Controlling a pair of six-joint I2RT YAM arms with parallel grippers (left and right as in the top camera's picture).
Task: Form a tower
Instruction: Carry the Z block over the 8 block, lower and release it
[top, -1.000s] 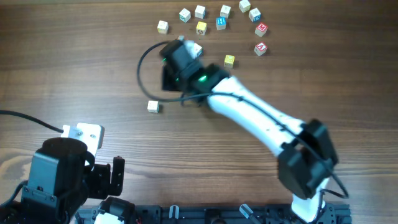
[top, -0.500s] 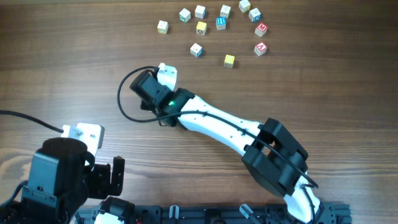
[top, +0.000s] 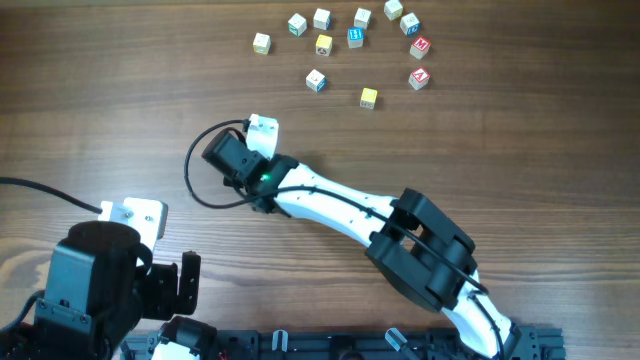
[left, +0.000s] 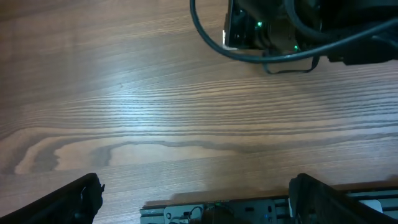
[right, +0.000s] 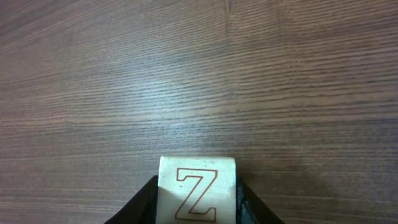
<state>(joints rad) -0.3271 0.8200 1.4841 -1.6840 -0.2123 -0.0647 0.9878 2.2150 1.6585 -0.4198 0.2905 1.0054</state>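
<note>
A pale wooden cube with a red outlined "Z" (right: 198, 190) sits between the black fingers of my right gripper (right: 198, 205), which is shut on it just above the wood table. Overhead, the right wrist (top: 240, 160) reaches to the left of centre and covers its own jaws and the cube. No tower shows in any view. My left gripper (left: 199, 202) is open at the table's near edge, its fingers (left: 74, 199) far apart with nothing between them.
Several loose letter cubes lie in an arc at the back, among them a yellow one (top: 368, 97), a red one (top: 419, 77) and a blue-marked one (top: 316, 80). The left arm's base (top: 236, 343) sits at the near left.
The right arm swung from the back cluster down and left. It now covers the spot where a pale loose cube lay. The blue-marked cube has come back into view.
</note>
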